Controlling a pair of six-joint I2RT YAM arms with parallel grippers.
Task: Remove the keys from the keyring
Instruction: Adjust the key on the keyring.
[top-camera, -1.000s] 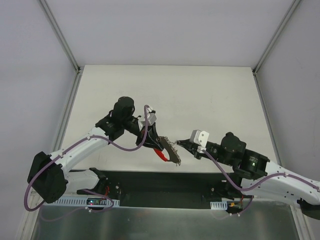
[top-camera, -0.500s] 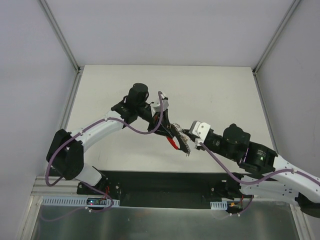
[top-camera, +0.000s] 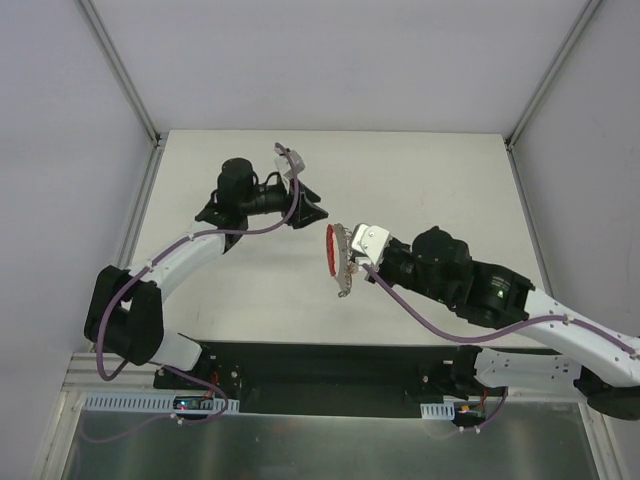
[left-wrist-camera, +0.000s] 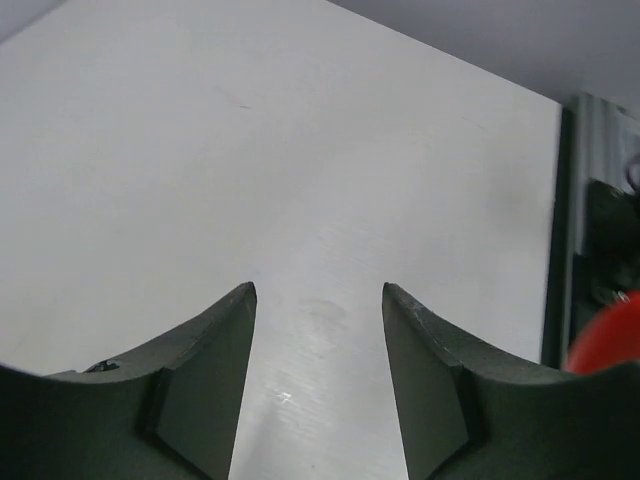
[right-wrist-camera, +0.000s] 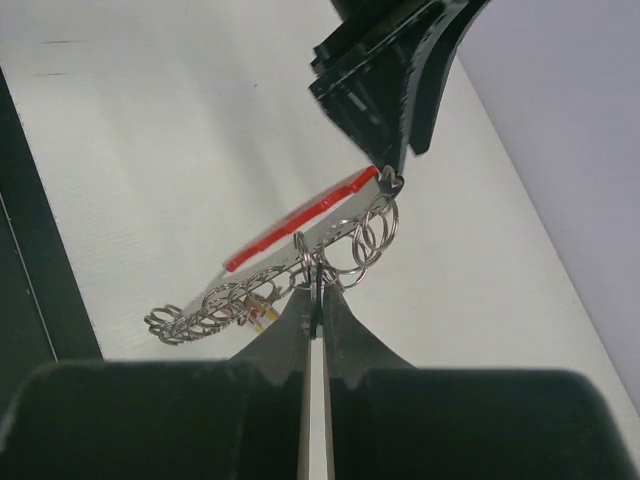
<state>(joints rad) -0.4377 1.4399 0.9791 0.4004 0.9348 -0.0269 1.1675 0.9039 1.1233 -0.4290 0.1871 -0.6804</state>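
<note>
Pinches the keyring (top-camera: 342, 268) with its red bit (right-wrist-camera: 300, 213) tight in the right tool (right-wrist-camera: 312, 285) above the table (top-camera: 430, 180), with the left tool (left-wrist-camera: 320, 292) spread apart, holding nothing.

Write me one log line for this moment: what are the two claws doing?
left claw: open, empty | right claw: shut on keyring | keyring: held above table

two grippers – the left gripper (top-camera: 305, 212) and the right gripper (right-wrist-camera: 312, 292). one keyring (right-wrist-camera: 372, 236) at the right fingertips, with at least three wire loops and one red tag (right-wrist-camera: 300, 218). the loops (right-wrist-camera: 215, 308) left of those tips blur together – no count possible. one table (top-camera: 430, 180).
</note>
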